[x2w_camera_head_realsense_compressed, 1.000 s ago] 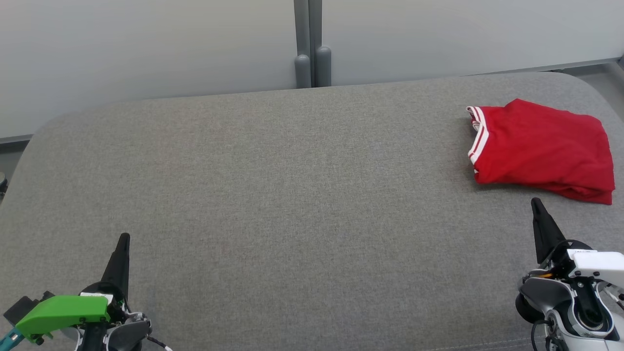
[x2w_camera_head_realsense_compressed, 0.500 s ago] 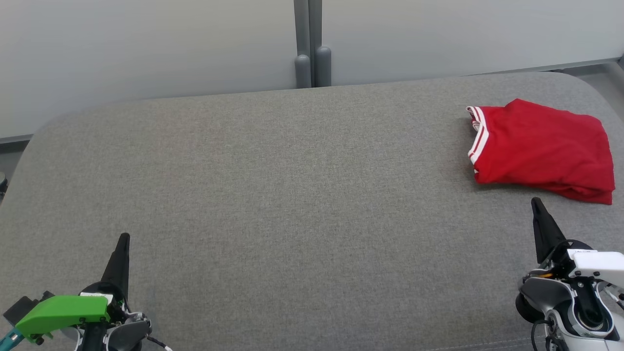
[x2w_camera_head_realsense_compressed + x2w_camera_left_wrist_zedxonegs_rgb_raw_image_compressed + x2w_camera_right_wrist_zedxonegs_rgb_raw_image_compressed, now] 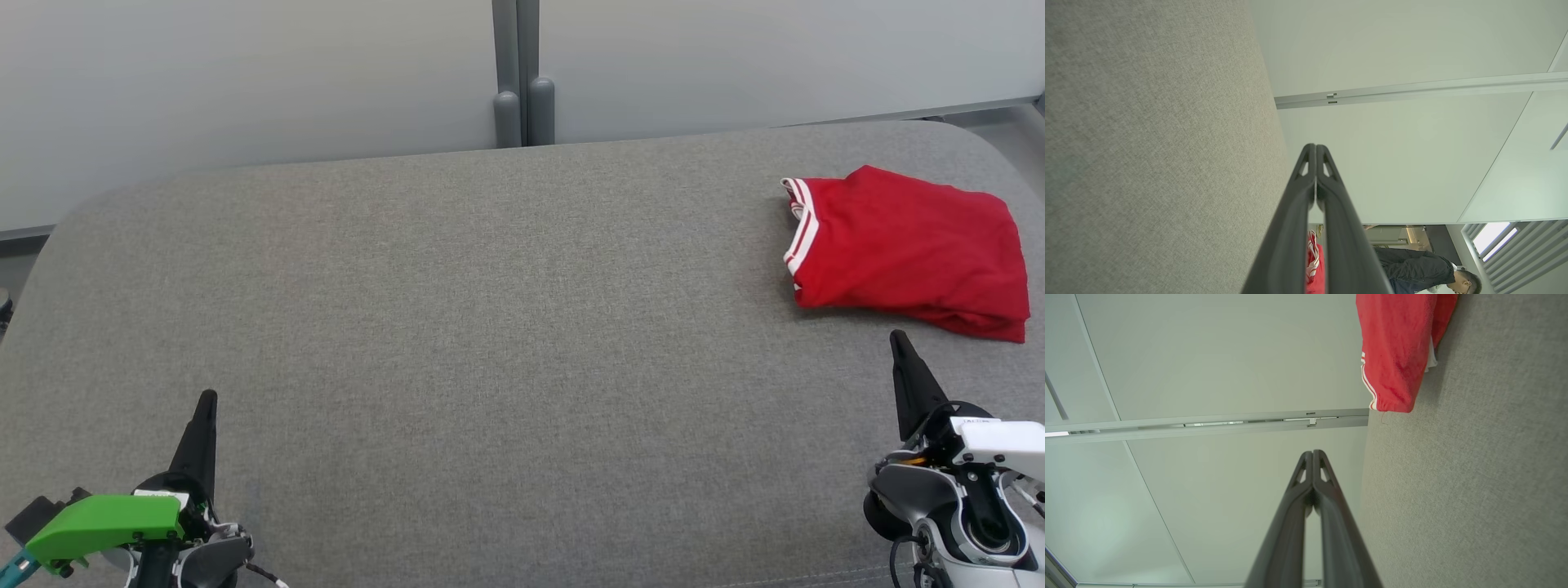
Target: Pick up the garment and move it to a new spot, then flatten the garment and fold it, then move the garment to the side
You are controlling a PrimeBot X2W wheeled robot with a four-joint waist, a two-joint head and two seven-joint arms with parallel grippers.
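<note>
Nothing is shifting: left hand (image 3: 208,398) and right hand (image 3: 897,337) are staying pinched together, empty. Folded red garment (image 3: 906,249) is lying far right on grey worktop (image 3: 490,327), just beyond right hand; grey posts (image 3: 522,106) are standing behind.

Wide open grey cushion (image 3: 490,327), folded red garment (image 3: 906,249) at its far right edge, wall panels (image 3: 245,82) behind.

We see long black fingers (image 3: 200,441) on the left gripper (image 3: 208,398), and they get thin to a point. Behind them sit a bright green cover (image 3: 106,523), a blue-green bit (image 3: 10,565) and a thin white cable (image 3: 268,576). The right gripper (image 3: 896,336) has the same black fingers, with a white box (image 3: 1002,438), a grey shell (image 3: 906,488) and a black ring (image 3: 989,531). Up close, each finger has a small three-cornered hole (image 3: 1304,168) near its tip.
</note>
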